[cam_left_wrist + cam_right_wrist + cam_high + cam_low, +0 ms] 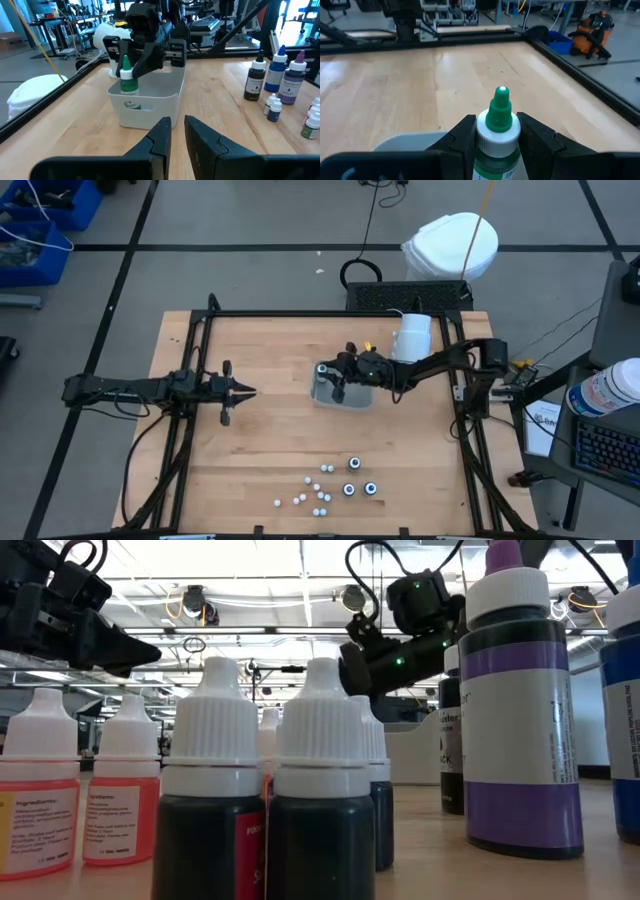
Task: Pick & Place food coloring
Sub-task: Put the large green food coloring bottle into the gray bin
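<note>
My right gripper (328,376) is shut on a food coloring bottle with a green pointed top (127,79) (500,120) and holds it over the grey tray (340,397) (150,105) at mid-table. The bottle's lower part dips below the tray's rim. More food coloring bottles stand upright on their bases near the table's front edge: dark larger ones (353,465) (278,80) and small white-capped ones (315,495) (215,810). My left gripper (248,392) (177,131) waits at the table's left, its fingers a narrow gap apart around nothing. My right gripper pinches the bottle between its two fingers (465,137), on the white cap ring (497,142). The fingers come nearly level from the table's right side. The bottle stands upright, green tip up, its lower part inside the tray and seen through the wall (132,105).
A large white cylinder (412,337) stands just behind the tray, beside my right arm. The black frame rails (190,380) run along the table's left, right and far edges. Bare wood (280,440) lies between the tray and the bottle cluster.
</note>
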Robot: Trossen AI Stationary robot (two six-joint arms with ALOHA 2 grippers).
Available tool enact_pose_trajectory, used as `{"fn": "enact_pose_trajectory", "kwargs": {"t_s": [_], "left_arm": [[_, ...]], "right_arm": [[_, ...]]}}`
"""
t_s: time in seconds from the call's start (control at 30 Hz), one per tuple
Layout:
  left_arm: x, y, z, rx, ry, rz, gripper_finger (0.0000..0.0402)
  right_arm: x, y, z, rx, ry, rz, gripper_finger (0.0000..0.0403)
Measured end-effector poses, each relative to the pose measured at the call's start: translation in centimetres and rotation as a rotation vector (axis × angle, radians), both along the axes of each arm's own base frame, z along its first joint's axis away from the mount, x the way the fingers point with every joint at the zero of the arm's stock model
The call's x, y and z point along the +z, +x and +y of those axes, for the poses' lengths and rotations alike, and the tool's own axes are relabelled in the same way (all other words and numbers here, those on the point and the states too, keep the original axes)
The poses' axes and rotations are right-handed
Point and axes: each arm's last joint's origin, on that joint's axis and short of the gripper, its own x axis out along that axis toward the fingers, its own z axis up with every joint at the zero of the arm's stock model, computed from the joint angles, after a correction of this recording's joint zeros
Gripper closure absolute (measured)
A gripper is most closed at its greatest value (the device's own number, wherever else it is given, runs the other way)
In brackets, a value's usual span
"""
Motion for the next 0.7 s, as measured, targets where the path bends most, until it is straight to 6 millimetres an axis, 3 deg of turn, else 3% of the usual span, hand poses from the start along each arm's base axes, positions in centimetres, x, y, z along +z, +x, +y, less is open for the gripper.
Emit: {"fn": "enact_pose_trajectory", "kwargs": {"t_s": [0.7], "left_arm": [[0.0, 0.0, 0.0, -0.001, 0.018, 0.001, 0.0339]], "right_arm": [[-2.4, 0.3, -0.8, -0.025, 0.023, 0.047, 0.0287]]}}
